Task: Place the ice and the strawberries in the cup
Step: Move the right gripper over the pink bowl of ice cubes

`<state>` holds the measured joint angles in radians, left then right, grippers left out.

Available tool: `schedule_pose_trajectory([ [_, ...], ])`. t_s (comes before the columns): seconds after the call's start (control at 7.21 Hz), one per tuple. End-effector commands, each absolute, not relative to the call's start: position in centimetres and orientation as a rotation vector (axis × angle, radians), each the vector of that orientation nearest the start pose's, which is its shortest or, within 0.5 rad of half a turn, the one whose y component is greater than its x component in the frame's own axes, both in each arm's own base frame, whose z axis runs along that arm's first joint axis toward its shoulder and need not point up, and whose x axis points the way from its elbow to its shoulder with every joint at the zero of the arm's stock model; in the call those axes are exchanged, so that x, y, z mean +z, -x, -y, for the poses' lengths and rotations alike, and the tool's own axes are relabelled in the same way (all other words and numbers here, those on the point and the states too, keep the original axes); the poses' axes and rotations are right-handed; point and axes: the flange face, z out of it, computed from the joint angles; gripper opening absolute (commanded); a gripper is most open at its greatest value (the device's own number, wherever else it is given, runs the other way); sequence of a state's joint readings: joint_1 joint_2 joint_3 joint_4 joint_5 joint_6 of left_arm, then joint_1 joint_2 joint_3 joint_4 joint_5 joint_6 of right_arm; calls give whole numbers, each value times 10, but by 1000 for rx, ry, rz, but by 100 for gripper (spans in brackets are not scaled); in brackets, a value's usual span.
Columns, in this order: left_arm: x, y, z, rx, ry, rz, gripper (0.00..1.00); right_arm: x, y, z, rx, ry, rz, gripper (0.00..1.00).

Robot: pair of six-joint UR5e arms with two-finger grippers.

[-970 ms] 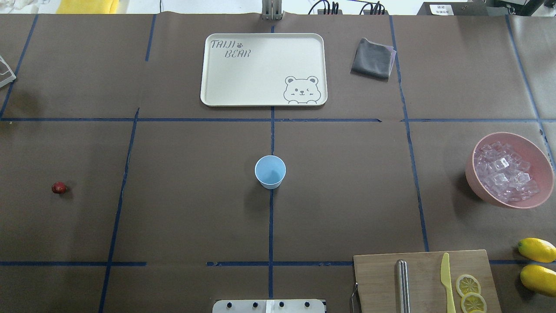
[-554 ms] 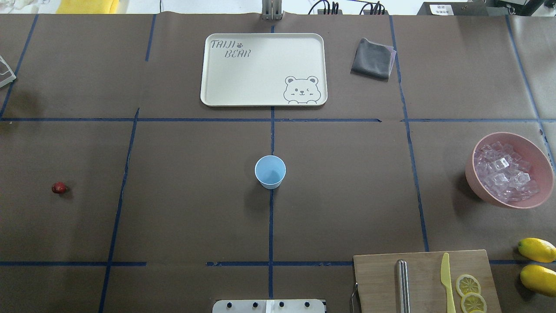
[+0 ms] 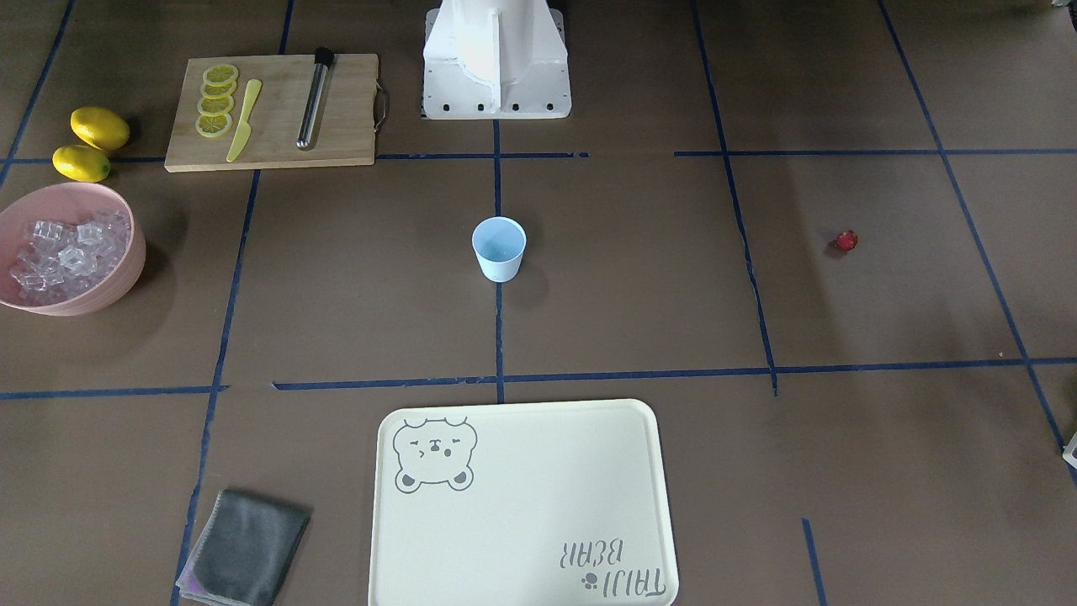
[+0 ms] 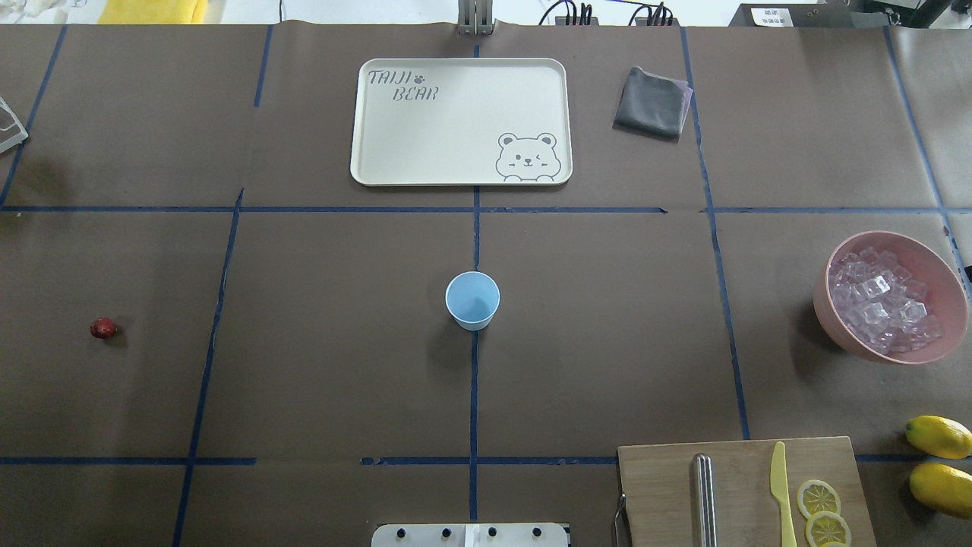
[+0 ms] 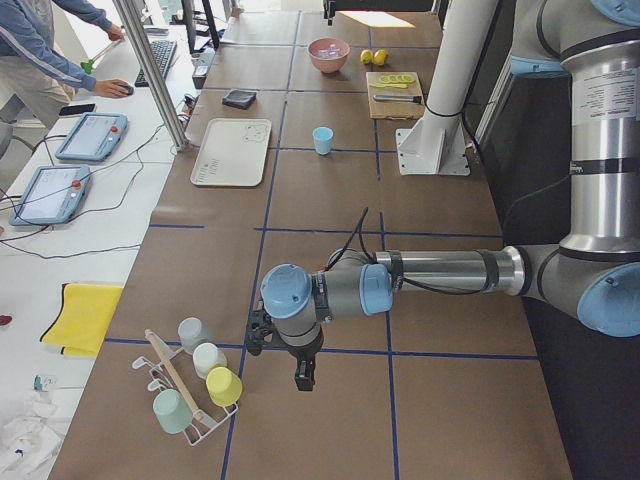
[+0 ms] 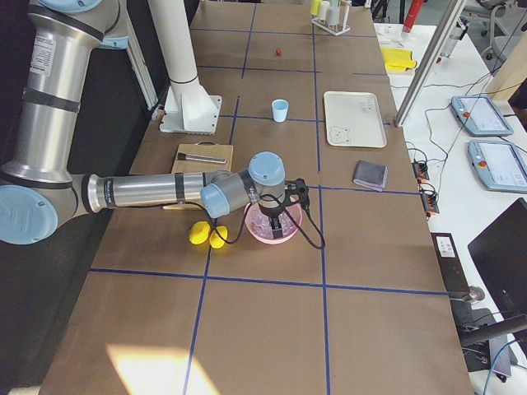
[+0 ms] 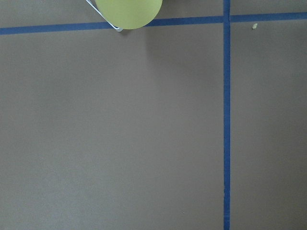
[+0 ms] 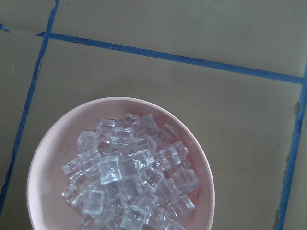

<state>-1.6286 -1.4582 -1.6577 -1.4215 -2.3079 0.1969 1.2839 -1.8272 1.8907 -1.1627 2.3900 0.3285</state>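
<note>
In pink bowl [image 8: 45, 148], robot's right: ice [image 8: 129, 182], heaped, below right gripper [image 6: 274, 218]; likely light, hard, slippery, so pinch one cube across flat faces. Cup [image 4: 472, 300] mid-table, empty; strawberry [image 4: 103, 328] far left. Right gripper's spread, left gripper's [image 5: 303, 378] likewise: cannot tell.

Overhead view. The cup [image 4: 472, 300] stands at the centre of the table [image 4: 319, 342]. The strawberry [image 4: 102, 328] lies well to the robot's left of it. The bowl [image 4: 949, 290], holding the ice [image 4: 881, 300], stands well to its right. The tray [image 4: 456, 121] lies beyond the cup, with the cloth [image 4: 651, 102] just right of it. The cutting board [image 4: 657, 486], near right, carries a rod [image 4: 705, 497], a knife [image 4: 780, 486] and lemon slices [image 4: 818, 499]. Two lemons [image 4: 940, 437] lie to its right.
</note>
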Motion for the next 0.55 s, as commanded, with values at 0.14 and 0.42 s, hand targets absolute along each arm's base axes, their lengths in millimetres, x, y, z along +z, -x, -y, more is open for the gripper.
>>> schedule_pose_trajectory([
  [0.14,686,91,423,67,76,-753,100,556,102,398,-140,-191,887,98],
  [0.42,685,91,424,68,71,-754,100,560,110,394,-156,-186,866,97],
])
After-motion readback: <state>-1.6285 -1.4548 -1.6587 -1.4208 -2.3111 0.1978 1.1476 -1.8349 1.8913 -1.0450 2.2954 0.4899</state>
